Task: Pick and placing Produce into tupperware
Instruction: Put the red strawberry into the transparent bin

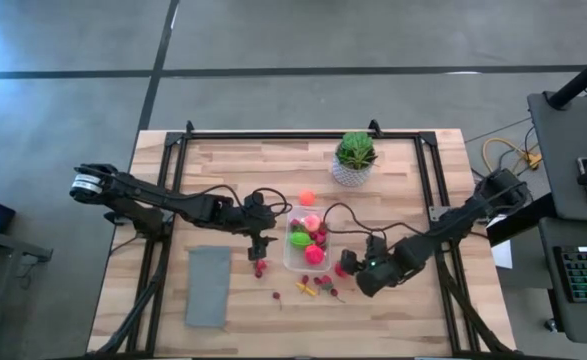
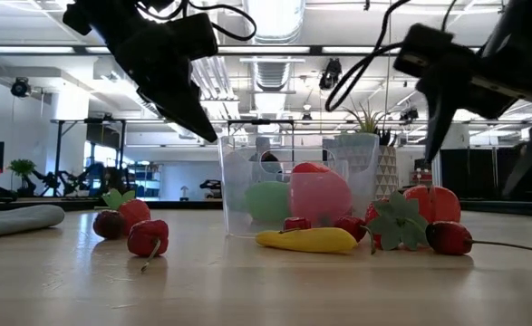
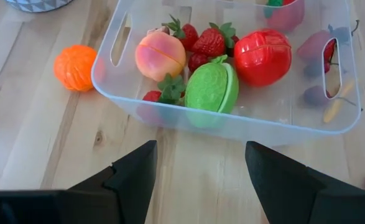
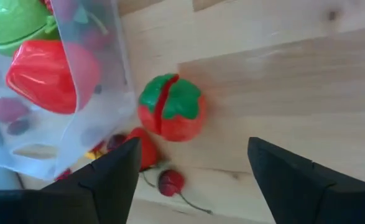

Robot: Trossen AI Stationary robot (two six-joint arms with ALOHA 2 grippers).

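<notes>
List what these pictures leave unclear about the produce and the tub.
- High view: pieces in the tub blur into blobs; the loose bits near the banana are too small to name.
- Low view: the tub's contents show only through cloudy plastic.
- Right wrist view: the tub wall veils pieces behind it; the tomato lies outside.

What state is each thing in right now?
Left claw: open, empty, beside the tub.
Right claw: open, empty, over the tomato.
Tub: upright, no lid, partly filled.
Green fruit: in the tub.
Peach: in the tub.
Tomato: on the table, outside the tub.
Orange ball: on the table, outside the tub.
Banana: lying on the table.
Potted plant: upright.
</notes>
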